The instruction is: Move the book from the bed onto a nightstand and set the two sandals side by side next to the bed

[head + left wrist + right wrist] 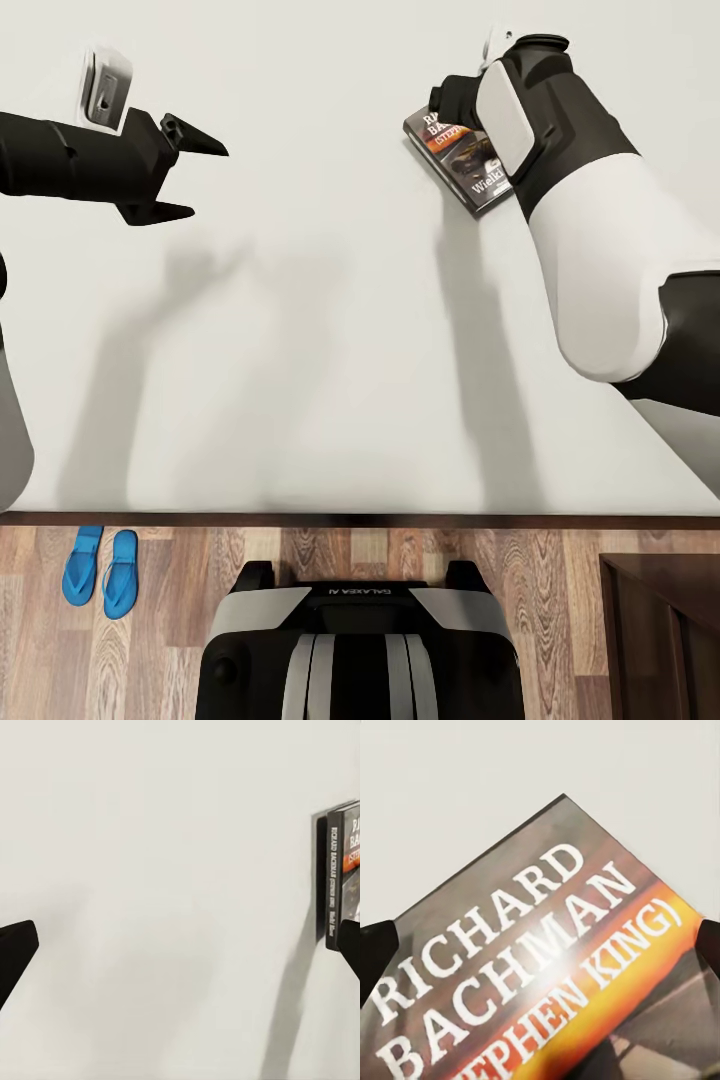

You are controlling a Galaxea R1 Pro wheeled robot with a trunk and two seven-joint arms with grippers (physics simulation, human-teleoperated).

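Observation:
The book [470,165] lies flat on the bed's pale mattress [330,340], far right, its cover with white "RICHARD BACHMAN" lettering facing up. My right gripper [540,952] hovers open right over the cover [547,945], one dark fingertip [375,952] showing at each side of it. In the head view the right wrist [510,100] hides those fingers. My left gripper [205,182] is open and empty over the mattress, far to the book's left; its wrist view catches the book's spine [332,885]. The two blue sandals [82,578] [121,573] lie side by side on the floor beside the bed.
The bed's dark wooden frame edge [350,519] runs across in front of my base [360,650]. A dark brown nightstand [665,630] stands on the wood-plank floor [180,640] at the near right.

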